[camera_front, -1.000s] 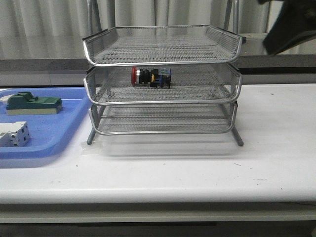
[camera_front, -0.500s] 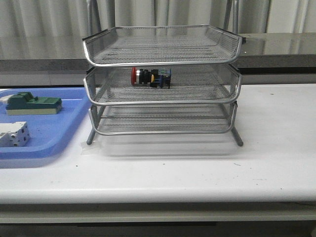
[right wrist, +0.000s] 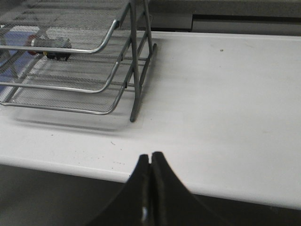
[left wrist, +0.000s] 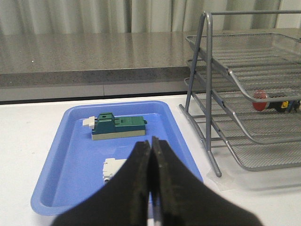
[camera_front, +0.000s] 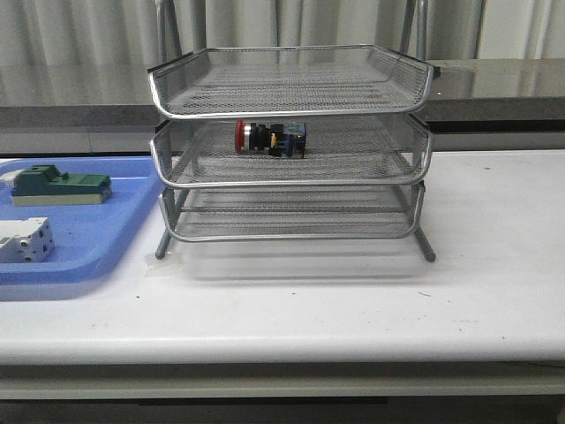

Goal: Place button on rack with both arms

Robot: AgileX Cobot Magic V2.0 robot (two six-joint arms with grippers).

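Note:
The button (camera_front: 270, 138) lies on its side on the middle tier of the silver wire-mesh rack (camera_front: 291, 181), red cap to the left. It also shows in the left wrist view as the button (left wrist: 273, 103) and in the right wrist view as the button (right wrist: 51, 46). Neither arm appears in the front view. My left gripper (left wrist: 151, 141) is shut and empty, hovering in front of the blue tray, well away from the rack. My right gripper (right wrist: 151, 155) is shut and empty above the table's front edge, to the right of the rack.
A flat blue tray (camera_front: 88, 252) sits left of the rack with a green block on a beige base (camera_front: 60, 187) and a white-grey terminal block (camera_front: 25, 240) in it. A grey counter and curtains stand behind the white table (camera_front: 494, 265).
Earlier a black arm showed at the front view's top right corner; it has withdrawn out of that view. The button and rack have not moved.

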